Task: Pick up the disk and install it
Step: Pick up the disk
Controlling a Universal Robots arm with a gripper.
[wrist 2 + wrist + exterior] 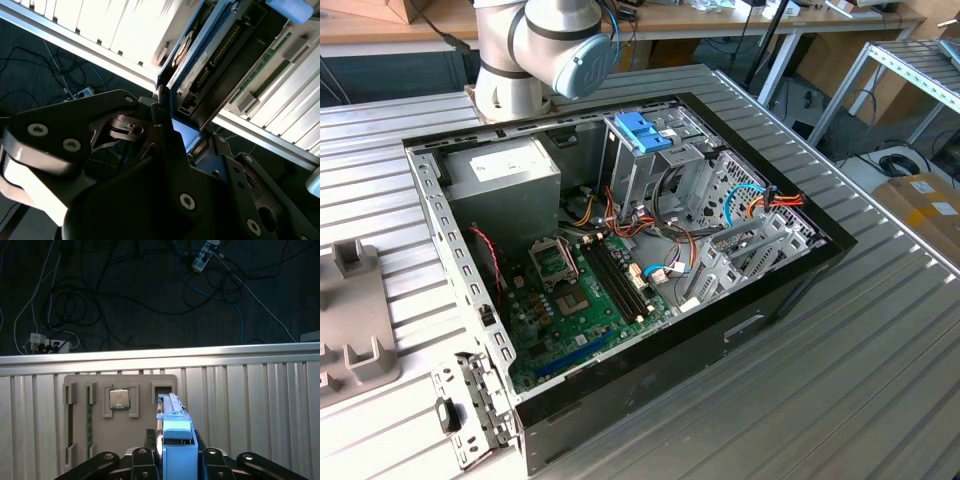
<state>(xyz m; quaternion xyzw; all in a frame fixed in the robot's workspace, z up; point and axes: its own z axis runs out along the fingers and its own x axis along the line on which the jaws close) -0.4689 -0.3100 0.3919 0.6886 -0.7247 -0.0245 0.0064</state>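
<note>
The gripper (175, 460) is clamped on the disk (177, 437), with a finger against each flat side, and holds it edge-on. Beyond the disk, a grey parts tray (120, 440) carrying a processor chip (119, 399) lies on the slatted table (260, 405). The open computer case (620, 250) sits mid-table in the exterior view.

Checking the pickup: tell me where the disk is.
In the first wrist view the disk is clamped edge-on in the gripper, by the grey tray with a chip.

glare bleaches the table slats (100, 25), floor (125, 290) lies dim.
</note>
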